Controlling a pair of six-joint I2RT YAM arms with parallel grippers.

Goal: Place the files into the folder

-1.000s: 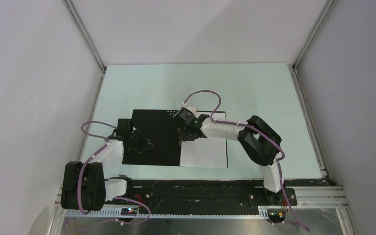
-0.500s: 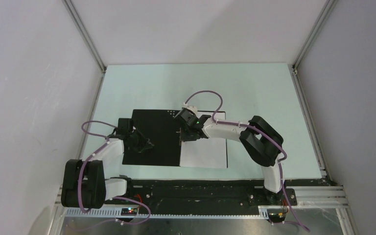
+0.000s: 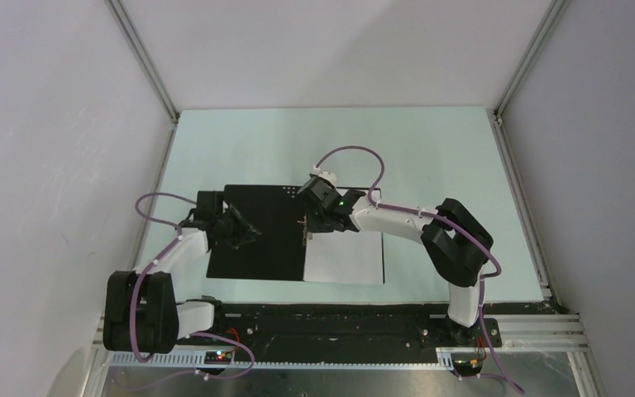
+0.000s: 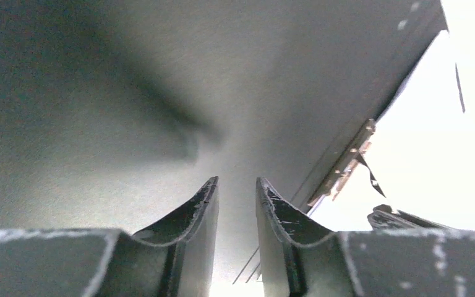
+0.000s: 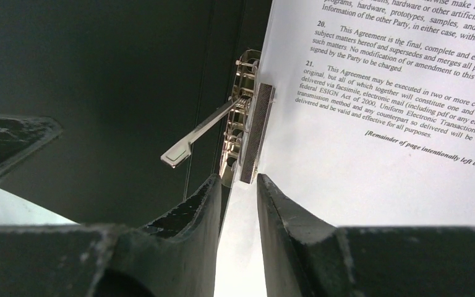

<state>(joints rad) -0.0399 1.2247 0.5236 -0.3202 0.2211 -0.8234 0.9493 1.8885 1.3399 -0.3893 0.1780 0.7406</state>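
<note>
The folder (image 3: 269, 211) lies open on the table with its black inside up. A white sheet of the files (image 3: 347, 258) lies on its right half; in the right wrist view this sheet (image 5: 359, 154) carries printed text. At the spine the metal clip (image 5: 247, 124) has its lever (image 5: 195, 139) raised, and its bar rests on the sheet's left edge. My right gripper (image 5: 236, 176) hovers just short of the clip, open a little, with nothing between the fingers. My left gripper (image 4: 236, 180) is low over the black left flap (image 4: 99, 93), narrowly open and empty.
The pale green table (image 3: 430, 157) spreads behind and to the right of the folder. Metal frame rails (image 3: 145, 58) run up both back corners. The arm bases stand on the black strip (image 3: 339, 318) at the near edge.
Both grippers have opened slightly. My left gripper has shifted a little farther back over the left flap. The right wrist has drawn back slightly from the clip.
</note>
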